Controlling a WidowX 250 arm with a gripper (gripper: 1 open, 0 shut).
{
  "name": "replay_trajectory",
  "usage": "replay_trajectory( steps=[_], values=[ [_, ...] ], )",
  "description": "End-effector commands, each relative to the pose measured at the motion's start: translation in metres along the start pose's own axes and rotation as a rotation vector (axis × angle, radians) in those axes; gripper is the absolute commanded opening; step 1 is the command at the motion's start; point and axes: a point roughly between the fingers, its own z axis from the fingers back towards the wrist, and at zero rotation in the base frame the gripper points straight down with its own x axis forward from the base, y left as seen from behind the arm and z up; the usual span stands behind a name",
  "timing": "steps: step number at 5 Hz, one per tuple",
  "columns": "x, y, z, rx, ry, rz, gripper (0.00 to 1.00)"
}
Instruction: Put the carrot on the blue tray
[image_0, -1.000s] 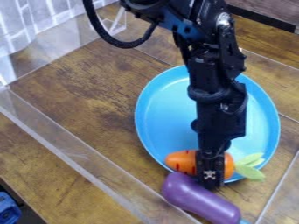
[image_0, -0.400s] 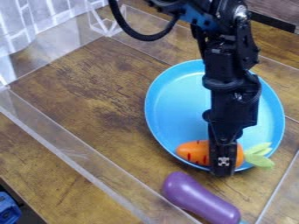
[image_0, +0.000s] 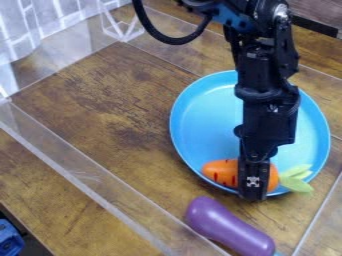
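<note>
Carrot (image_0: 221, 173) sits over the near part of the blue tray (image_0: 206, 118), its orange body lying crosswise in my view and its pale green leaves pointing right, at the rim. I can't tell from this angle whether its underside bears on the plate or is held just above it. My black gripper (image_0: 253, 182) reaches down over the tray from the top and is closed on the carrot's middle, fingers drawn together, with orange showing to either side. That same arm is what stands in my way: it hides the centre of the carrot and a broad strip of the tray.

Just outside the near rim, on my side, lies the glossy purple eggplant toy (image_0: 230, 228), slanting down to the right. Brown wooden tabletop (image_0: 94, 110) spreads to the left of the tray, and a clear, see-through strip (image_0: 100, 185) runs diagonally across the foreground. Down in the bottom left corner I get part of a blue item (image_0: 10, 238), too cut off to name. A black cable (image_0: 158, 38) loops beside the arm up top.

Counting up, I have one carrot, one tray, one eggplant, one blue item and one gripper.
</note>
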Motion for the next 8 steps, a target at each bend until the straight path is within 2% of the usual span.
replay_trajectory(
  steps=[1,2,4,6,8],
  values=[
    [-0.012,0.003,-0.005,-0.009,0.033,-0.011,0.0],
    [-0.009,0.001,-0.004,-0.015,0.039,-0.015,0.0],
    [-0.018,0.011,-0.015,-0.001,0.034,0.146,0.0],
    [-0.031,0.036,-0.01,-0.013,0.051,0.101,0.0],
    [-0.038,0.01,-0.02,-0.023,0.063,0.085,0.0]
  ],
)
